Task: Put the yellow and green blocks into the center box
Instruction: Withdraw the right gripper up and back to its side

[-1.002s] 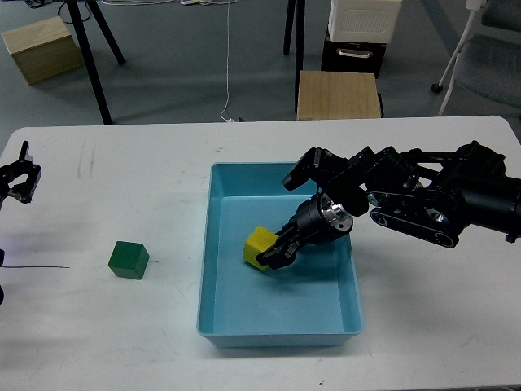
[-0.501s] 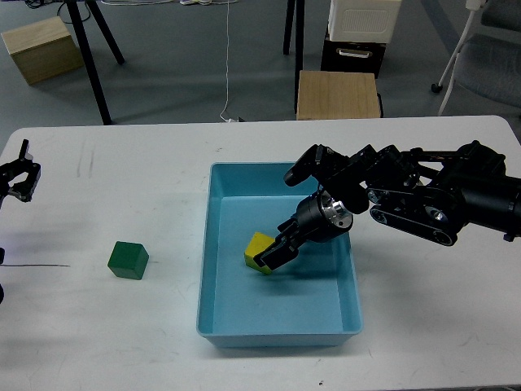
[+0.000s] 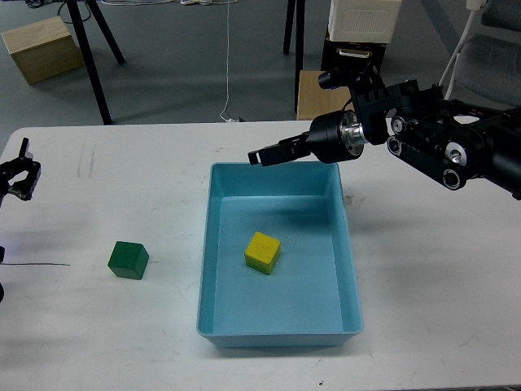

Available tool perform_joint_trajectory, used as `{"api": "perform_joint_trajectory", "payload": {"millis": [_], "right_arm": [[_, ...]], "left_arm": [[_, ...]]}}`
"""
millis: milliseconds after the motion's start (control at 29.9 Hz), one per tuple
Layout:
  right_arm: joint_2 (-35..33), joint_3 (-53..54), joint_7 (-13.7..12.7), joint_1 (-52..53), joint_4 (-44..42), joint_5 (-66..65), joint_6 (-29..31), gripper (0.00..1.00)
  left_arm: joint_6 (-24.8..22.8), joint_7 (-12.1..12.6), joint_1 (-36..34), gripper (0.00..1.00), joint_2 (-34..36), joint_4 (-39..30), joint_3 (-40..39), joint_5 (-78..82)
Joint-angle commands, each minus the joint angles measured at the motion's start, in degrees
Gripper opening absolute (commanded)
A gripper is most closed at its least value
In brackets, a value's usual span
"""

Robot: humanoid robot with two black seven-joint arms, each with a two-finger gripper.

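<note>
1. Our right pincer point(image 3: 264, 155) hangs above the far rim of the blue box point(image 3: 213, 244), fingers pointing toward the surface's left edge. It carries nothing; we cannot tell the gap between the fingers for certain.
2. Our left pincer point(image 3: 18, 181) sits at the left edge of the white surface point(image 3: 122, 195), seen small and dark, so we cannot tell its opening. It holds nothing.
3. The yellow block point(image 3: 263, 252) lies free on the box floor, near its middle, so that half of the task looks done.
4. The green block point(image 3: 129, 260) rests on the surface between the box and the left edge, nearer the front edge. It lies well to the left of the right pincer, with the box between them, and closer to the left pincer. We judge the left arm better placed for it.
</note>
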Motion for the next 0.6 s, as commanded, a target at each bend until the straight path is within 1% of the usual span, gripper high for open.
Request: {"api": "perform_joint_trajectory", "payload": {"millis": [0,100,200,234,301,468,568], "right_arm": [[-4.1,5.2,0.0,0.3,-0.1,4.8,-2.1,0.99],[-7.5,8.8,0.0,-0.7,1.1,7.6,-5.3,0.99],[-11.5,11.6,0.0,-3.4,4.0,13.7,-9.4,0.99],[-12.9,12.4,0.0,-5.0,5.4,16.9,-11.6,0.99],[-15.6,12.6,0.0,-7.9,8.2,23.0,-14.1,0.99],[-23.1,13.8,0.0,-13.2,12.8,37.3,-18.5,0.99],[-26.2,15.4,0.0,-16.8,13.8,52.3,-21.1,0.99]], "left_arm": [[0.0,0.0,-0.1,1.00,0.0,0.0,0.1,0.0],[0.0,0.1,0.0,1.00,0.0,0.0,0.1,0.0],[0.0,0.0,0.0,1.00,0.0,0.0,0.2,0.0],[0.0,0.0,0.2,1.00,0.0,0.0,0.2,0.0],[0.0,0.0,0.2,1.00,-0.1,0.0,0.2,0.0],[0.0,0.0,0.3,1.00,-0.1,0.0,0.2,0.0],[0.0,0.0,0.3,1.00,-0.1,0.0,0.2,0.0]]}}
